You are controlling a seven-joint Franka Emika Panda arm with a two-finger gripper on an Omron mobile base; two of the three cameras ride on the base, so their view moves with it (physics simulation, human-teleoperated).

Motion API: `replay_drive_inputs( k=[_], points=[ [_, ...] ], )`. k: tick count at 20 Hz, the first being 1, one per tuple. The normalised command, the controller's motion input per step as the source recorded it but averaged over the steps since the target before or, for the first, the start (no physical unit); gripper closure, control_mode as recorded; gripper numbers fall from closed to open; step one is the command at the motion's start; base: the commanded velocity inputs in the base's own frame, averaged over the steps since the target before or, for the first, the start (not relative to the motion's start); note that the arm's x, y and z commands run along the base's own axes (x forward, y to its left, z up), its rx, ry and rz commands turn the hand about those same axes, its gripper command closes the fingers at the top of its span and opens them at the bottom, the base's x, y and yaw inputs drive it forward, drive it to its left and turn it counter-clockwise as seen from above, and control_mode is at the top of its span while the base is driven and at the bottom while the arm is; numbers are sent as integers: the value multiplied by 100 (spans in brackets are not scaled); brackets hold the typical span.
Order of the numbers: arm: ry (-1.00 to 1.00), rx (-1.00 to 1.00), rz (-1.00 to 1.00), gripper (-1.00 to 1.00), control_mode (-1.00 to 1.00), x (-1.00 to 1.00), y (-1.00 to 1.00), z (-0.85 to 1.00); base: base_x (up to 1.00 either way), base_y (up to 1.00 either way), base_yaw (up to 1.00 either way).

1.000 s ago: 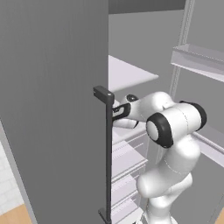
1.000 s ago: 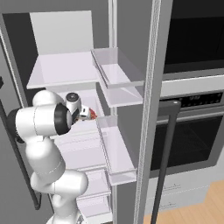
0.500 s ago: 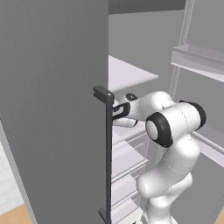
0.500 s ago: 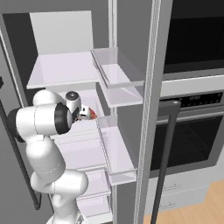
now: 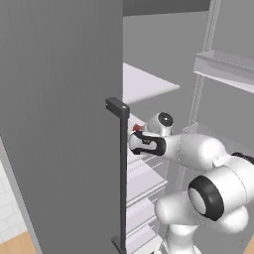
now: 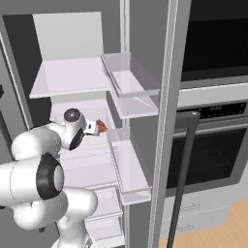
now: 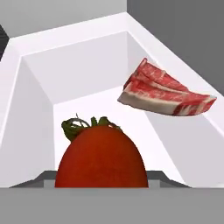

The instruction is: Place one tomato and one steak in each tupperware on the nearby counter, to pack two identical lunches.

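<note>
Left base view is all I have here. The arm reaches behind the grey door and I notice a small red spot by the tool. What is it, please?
Observer: It is a steak, just beyond the tool; the hand view shows a tomato with green stem leaves very close.
Operator: Is the steak near the tomato?
Observer: Yes. One steak sits deeper in the same white compartment, right of the tomato in the hand view and apart from it.
Operator: Is the tool closed on the tomato?
Observer: I cannot tell; in the hand view the tomato covers the place where the tips would be.
</note>
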Motion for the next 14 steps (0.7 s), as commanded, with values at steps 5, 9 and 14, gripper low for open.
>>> replay_drive_inputs(
  k=[5, 9, 14],
  points=[
    [-17, 2, -22, 100, -100, -96, -6, 100, 0, 0, 0],
    [-2, 3, -22, 100, -100, -100, -11, 100, 0, 0, 0],
    [7, 3, -16, 100, -100, -100, -20, 100, 0, 0, 0]
  ],
)
